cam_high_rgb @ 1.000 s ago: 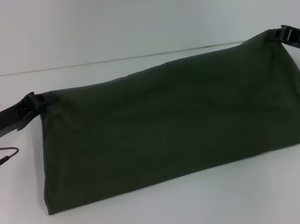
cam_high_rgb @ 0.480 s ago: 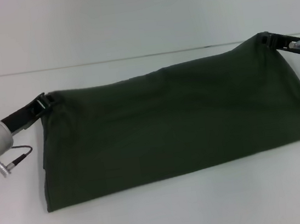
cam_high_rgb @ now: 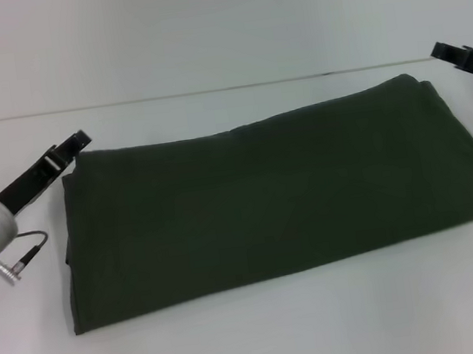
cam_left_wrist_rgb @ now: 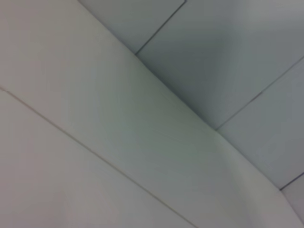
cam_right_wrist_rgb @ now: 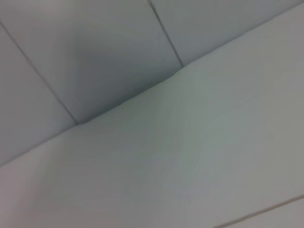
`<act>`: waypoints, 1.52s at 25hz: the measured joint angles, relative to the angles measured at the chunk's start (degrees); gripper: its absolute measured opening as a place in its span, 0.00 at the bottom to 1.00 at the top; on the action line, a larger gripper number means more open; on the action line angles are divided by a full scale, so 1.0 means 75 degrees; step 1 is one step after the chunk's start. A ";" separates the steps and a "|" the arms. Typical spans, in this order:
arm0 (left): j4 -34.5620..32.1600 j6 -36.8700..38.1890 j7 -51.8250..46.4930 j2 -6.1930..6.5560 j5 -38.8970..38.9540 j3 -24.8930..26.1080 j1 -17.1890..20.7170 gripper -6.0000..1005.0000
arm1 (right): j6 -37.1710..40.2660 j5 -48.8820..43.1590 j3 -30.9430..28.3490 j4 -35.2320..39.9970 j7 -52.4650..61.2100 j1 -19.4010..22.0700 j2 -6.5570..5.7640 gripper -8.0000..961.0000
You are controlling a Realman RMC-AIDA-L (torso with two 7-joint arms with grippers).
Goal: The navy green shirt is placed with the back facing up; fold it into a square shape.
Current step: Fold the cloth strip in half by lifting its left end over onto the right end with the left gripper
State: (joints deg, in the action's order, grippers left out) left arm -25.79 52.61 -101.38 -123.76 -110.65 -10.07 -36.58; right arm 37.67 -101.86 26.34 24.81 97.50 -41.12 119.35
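The navy green shirt [cam_high_rgb: 273, 190] lies flat on the white table [cam_high_rgb: 267, 339] in the head view, folded into a wide band with its plain side up. My left gripper [cam_high_rgb: 78, 143] hovers open just off the shirt's far left corner, holding nothing. Off the far right corner, a short gap away, my right gripper [cam_high_rgb: 442, 51] is also open and empty. Neither wrist view shows the shirt or any fingers.
The shirt's right end reaches the head view's right border. A grey wall [cam_high_rgb: 216, 22] rises behind the table's far edge. Both wrist views show only the pale table surface [cam_left_wrist_rgb: 71, 180] and seamed wall panels [cam_right_wrist_rgb: 95, 47].
Both grippers have let go of the shirt's far corners and drawn outward. The raised far edge has dropped, and the shirt now lies flat.
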 joint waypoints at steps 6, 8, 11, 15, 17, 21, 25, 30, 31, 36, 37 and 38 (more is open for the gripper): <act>-0.0461 0.0105 -0.0220 0.0057 0.0172 0.0008 0.0509 0.47 | 0.1418 0.0633 0.0032 0.0034 -0.1124 0.0457 -0.0001 0.67; -0.0652 0.0369 -0.0466 0.0096 0.0156 -0.0020 0.0672 0.59 | 0.2220 0.0593 0.0111 0.0033 -0.1712 0.0551 -0.0007 0.82; -0.0841 0.1521 -0.1050 0.0300 -0.0055 -0.0073 0.0930 0.71 | 0.3489 0.0376 0.0681 0.0115 -0.2753 0.0660 -0.0042 0.91; -0.1093 0.3150 -0.2244 0.0594 -0.0899 -0.0082 0.1035 0.84 | 0.4347 -0.0117 0.1852 0.0294 -0.3825 0.0705 -0.0017 0.97; -0.1307 0.4018 -0.2837 0.0662 -0.1426 -0.0085 0.1011 0.88 | 0.4469 -0.0270 0.2376 0.0334 -0.4133 0.0713 0.0037 0.97; -0.1369 0.4639 -0.3463 0.0717 -0.1886 -0.0087 0.0943 0.96 | 0.4552 -0.0285 0.2884 0.0255 -0.4538 0.0748 0.0068 0.97; -0.1672 0.4866 -0.4424 0.0840 -0.2747 -0.0072 0.0906 0.96 | 0.4710 -0.0304 0.3117 0.0216 -0.4957 0.0825 0.0069 0.96; -0.2092 0.5700 -0.5302 0.0987 -0.3403 0.0001 0.0949 0.96 | 0.5074 -0.0306 0.3200 0.0238 -0.5258 0.0909 0.0070 0.96; -0.2125 0.5828 -0.5419 0.0985 -0.3407 0.0015 0.0995 0.96 | 0.5102 -0.0306 0.3201 0.0257 -0.5270 0.0936 0.0070 0.96; -0.2278 0.6311 -0.6188 0.0922 -0.3483 0.0108 0.1362 0.96 | 0.5096 -0.0299 0.3190 0.0281 -0.5279 0.1055 0.0070 0.96; -0.2291 0.6336 -0.6281 0.0907 -0.3526 0.0111 0.1409 0.96 | 0.5092 -0.0296 0.3185 0.0286 -0.5296 0.1087 0.0068 0.96; -0.2291 0.6362 -0.6364 0.0891 -0.3595 0.0111 0.1440 0.96 | 0.5097 -0.0296 0.3185 0.0291 -0.5321 0.1111 0.0064 0.96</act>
State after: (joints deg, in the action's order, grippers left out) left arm -42.97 100.33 -149.11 -117.08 -137.61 -9.24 -25.78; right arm 75.90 -104.08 50.22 26.99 57.59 -32.79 119.83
